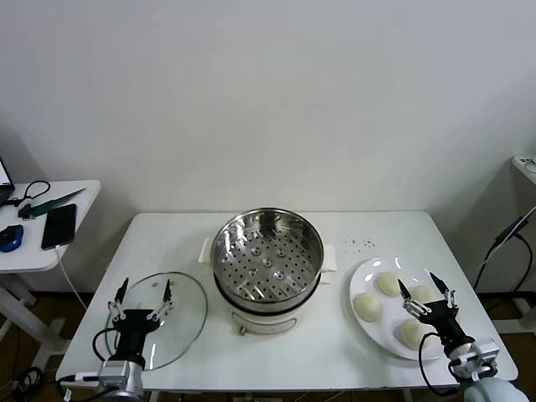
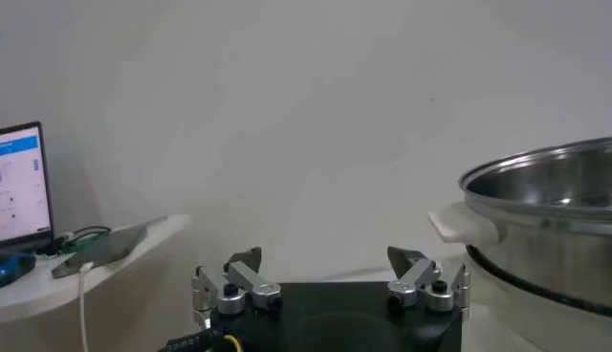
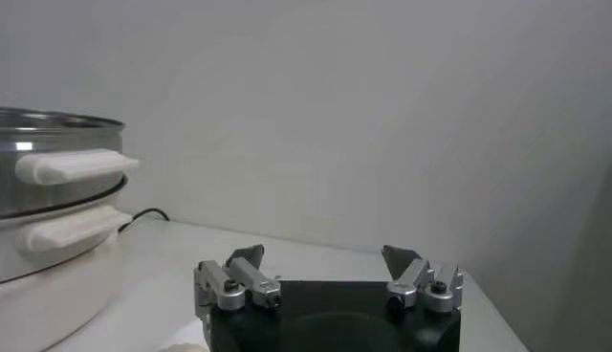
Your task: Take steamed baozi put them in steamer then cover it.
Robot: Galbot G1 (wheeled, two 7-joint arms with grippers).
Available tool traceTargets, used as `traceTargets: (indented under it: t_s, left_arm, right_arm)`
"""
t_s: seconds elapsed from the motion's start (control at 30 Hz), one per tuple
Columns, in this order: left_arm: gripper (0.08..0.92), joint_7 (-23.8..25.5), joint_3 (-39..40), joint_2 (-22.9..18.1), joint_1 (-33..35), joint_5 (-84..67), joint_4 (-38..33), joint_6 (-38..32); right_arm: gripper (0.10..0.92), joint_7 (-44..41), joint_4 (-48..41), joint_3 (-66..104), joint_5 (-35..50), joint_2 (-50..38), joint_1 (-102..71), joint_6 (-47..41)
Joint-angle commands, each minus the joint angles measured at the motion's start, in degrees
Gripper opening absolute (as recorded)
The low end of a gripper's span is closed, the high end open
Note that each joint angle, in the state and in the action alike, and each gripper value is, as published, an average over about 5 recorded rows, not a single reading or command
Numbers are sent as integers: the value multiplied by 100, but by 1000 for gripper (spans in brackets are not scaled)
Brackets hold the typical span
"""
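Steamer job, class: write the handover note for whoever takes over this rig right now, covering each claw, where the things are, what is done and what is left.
Left claw: open, empty, over the cover.
Right claw: open, empty, above the white plate.
Steamer: mid-table, uncovered, perforated tray bare.
Steamed baozi: all four on the plate, right of the steamer.
Cover: flat on the table, left of the steamer.
Done: nothing yet.
Left: move four baozi into the steamer, then put the cover on.
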Motion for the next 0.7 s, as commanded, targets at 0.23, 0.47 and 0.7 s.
traceTargets:
  t_s: [0.23, 0.47, 0.7]
  left_arm:
    - [823, -195, 112, -11, 33, 186, 46, -13]
    - [823, -196, 154, 15, 55, 187, 27, -26]
    - [823, -187, 97, 28, 43, 188, 27, -18]
  right_arm:
    - [823, -1447, -382, -407, -1102, -1339, 817, -1234]
    - [823, -2890, -1219, -1613, -1671, -2850, 2290, -1321]
    - [823, -4102, -1971, -3927, -1858, -3730, 4429, -1007]
